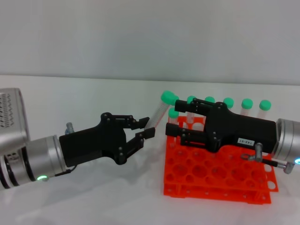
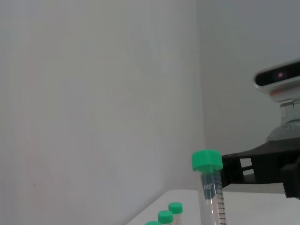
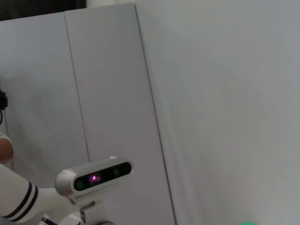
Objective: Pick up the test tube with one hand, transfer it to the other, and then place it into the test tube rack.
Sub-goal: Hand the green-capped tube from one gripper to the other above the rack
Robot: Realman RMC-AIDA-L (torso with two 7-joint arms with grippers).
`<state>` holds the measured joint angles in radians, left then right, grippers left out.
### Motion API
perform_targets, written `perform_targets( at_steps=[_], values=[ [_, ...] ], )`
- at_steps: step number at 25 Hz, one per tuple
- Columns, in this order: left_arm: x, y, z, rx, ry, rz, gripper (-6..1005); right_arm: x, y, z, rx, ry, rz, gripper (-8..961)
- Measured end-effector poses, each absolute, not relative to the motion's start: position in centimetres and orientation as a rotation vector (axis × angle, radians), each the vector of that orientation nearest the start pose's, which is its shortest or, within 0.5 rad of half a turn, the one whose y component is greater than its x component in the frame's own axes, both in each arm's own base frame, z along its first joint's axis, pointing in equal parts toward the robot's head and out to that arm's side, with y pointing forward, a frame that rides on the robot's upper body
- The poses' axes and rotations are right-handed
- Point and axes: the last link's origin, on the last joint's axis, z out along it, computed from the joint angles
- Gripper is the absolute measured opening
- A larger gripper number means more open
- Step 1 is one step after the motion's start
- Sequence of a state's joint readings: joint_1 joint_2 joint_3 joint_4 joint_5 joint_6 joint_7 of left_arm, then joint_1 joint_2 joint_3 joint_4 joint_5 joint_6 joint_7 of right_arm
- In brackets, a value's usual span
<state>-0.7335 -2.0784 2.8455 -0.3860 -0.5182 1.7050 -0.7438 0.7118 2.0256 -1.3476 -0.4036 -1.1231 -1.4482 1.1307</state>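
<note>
From the head camera I see my left gripper (image 1: 146, 128) held above the white counter (image 1: 93, 201), its fingers (image 1: 140, 123) closed on the lower end of the test tube (image 1: 158, 110). The tube leans up and toward the right, its green cap (image 1: 167, 97) at the top, close to the right gripper (image 1: 172, 124) and just beside the capped tubes already standing in the rack.

My right gripper, the one with the small white label, hangs over the left part of the orange-red test tube rack (image 1: 215, 176). Its fingers (image 1: 180, 107) are spread wide, one above the other, and the tube's cap sits near the upper one; I cannot tell whether they touch. The right fingers hold nothing.

The rack sits on the counter to the right, with a row of green-capped tubes (image 1: 246, 104) standing along its far side.

On the left wrist camera I see the test tube (image 2: 212, 192) upright with its cap uppermost, the dark body of the right gripper just behind it, and other green caps (image 2: 165, 216) lower down
</note>
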Motion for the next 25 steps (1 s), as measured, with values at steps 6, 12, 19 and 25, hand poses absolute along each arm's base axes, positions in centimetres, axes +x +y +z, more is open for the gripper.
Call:
perform_targets(
  at_steps=[6,12,19,25],
  values=[
    [-24.6,33.4,-1.8,-2.557,-0.142,-0.933,255,15.5,36.2,-4.0,-2.727,0.273,1.176,690],
    [-24.0,33.7,-2.3,-2.572,-0.136,-0.938,261,15.4,36.3,-4.3,-2.737,0.273,1.154,689],
    [-23.7,33.9,-2.4,-2.576,-0.126,-0.944,268,15.4,36.6,-4.8,-2.719,0.292,1.133,688],
    [-23.5,33.9,-2.6,-2.579,-0.127,-0.954,274,15.6,36.8,-4.7,-2.695,0.310,1.129,439]
  ],
)
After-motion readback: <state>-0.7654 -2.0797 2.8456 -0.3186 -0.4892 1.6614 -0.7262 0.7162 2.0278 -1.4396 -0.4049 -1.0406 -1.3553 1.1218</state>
